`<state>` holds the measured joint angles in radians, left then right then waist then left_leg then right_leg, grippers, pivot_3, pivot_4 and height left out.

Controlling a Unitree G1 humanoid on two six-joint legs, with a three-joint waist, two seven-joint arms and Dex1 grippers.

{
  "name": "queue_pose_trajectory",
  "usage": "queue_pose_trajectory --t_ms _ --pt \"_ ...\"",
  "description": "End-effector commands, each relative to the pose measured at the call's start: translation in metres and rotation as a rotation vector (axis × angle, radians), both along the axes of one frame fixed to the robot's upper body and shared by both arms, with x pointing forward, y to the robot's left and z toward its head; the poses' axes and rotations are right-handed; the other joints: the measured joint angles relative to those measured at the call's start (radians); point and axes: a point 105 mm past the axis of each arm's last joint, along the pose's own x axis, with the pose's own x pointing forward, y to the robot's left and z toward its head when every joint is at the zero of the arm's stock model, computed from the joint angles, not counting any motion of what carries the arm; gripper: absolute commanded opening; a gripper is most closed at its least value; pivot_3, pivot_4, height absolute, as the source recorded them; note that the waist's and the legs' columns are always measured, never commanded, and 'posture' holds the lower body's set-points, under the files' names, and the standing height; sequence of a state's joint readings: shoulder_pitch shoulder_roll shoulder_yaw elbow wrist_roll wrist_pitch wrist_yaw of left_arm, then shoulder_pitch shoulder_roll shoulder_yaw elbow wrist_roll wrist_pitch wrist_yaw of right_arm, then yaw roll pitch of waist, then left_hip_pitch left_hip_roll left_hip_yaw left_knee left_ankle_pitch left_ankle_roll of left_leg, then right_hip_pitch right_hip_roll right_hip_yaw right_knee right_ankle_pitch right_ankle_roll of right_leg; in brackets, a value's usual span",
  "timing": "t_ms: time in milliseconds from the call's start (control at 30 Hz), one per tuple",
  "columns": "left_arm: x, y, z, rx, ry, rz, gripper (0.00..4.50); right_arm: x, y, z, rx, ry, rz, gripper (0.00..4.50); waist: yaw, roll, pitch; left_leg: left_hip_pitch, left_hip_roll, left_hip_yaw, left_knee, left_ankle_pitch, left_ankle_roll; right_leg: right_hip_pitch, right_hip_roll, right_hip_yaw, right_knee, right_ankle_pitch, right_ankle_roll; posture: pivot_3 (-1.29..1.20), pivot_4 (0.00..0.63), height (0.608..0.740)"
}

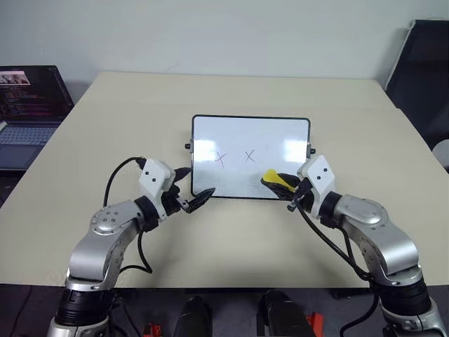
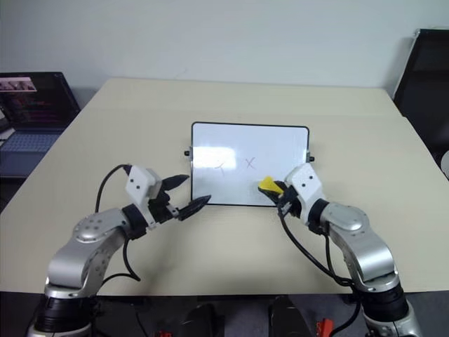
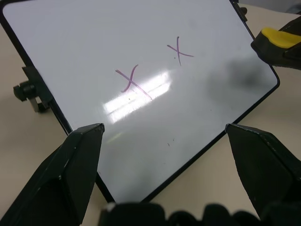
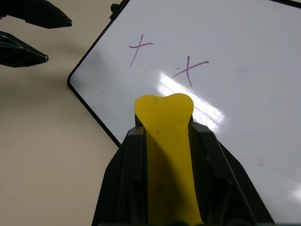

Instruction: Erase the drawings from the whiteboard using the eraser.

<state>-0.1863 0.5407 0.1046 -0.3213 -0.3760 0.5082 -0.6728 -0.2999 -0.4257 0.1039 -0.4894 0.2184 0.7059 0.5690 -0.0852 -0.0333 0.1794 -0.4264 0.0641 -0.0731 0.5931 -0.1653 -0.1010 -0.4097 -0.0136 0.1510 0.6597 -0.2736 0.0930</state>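
- Yellow eraser [image 4: 164, 141] sits clamped in my right gripper [image 1: 285, 186], its jaws clenched tight on the block.
- I see the eraser hovering over the near right corner of the whiteboard [image 1: 250, 140]; I cannot tell whether it touches the surface.
- My left gripper [image 1: 193, 188] has its jaws spread wide, grasping nothing, at the board's near left corner.
- The whiteboard stands tilted mid-bench [image 1: 231, 95], with two purplish crosses of the drawings [image 3: 153, 68] on it.
- A laptop [image 1: 28, 112] sits far left.
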Motion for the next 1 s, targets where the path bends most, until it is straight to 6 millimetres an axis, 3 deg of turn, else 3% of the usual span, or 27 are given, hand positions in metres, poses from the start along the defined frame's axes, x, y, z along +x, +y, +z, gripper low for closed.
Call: queue_pose_trajectory --t_ms 33,367,567,1000 --pt "0.003 0.008 0.021 -0.013 -0.078 0.029 4.5 0.002 0.009 0.013 -0.007 -0.092 0.038 0.86 0.0 0.0 0.0 0.0 0.0 0.0 0.0 0.0 0.0 0.0 0.0 0.0 0.0 0.0 0.0 0.0 0.15 0.74" --pt "-0.002 0.003 0.025 -0.025 -0.094 0.05 4.5 0.002 0.02 0.01 -0.042 -0.111 0.109 0.86 0.001 0.0 0.0 -0.001 0.0 0.0 -0.001 0.0 0.0 0.0 0.0 0.0 -0.001 0.0 0.001 0.0 0.15 0.74" --pt "-0.001 0.0 0.027 -0.022 -0.094 0.036 4.5 0.008 0.022 0.019 -0.05 -0.157 0.1 0.86 0.0 0.0 0.0 -0.001 0.0 0.0 0.0 0.0 0.0 0.0 0.0 0.0 0.0 0.0 0.001 0.0 0.15 0.74" --pt "0.002 -0.018 0.019 0.005 -0.092 -0.058 4.5 0.068 0.044 0.045 -0.204 -0.348 -0.054 0.86 0.0 0.0 0.0 -0.001 0.0 0.0 -0.001 0.0 0.0 0.0 0.0 -0.001 -0.001 0.002 0.004 0.0 0.15 0.74"
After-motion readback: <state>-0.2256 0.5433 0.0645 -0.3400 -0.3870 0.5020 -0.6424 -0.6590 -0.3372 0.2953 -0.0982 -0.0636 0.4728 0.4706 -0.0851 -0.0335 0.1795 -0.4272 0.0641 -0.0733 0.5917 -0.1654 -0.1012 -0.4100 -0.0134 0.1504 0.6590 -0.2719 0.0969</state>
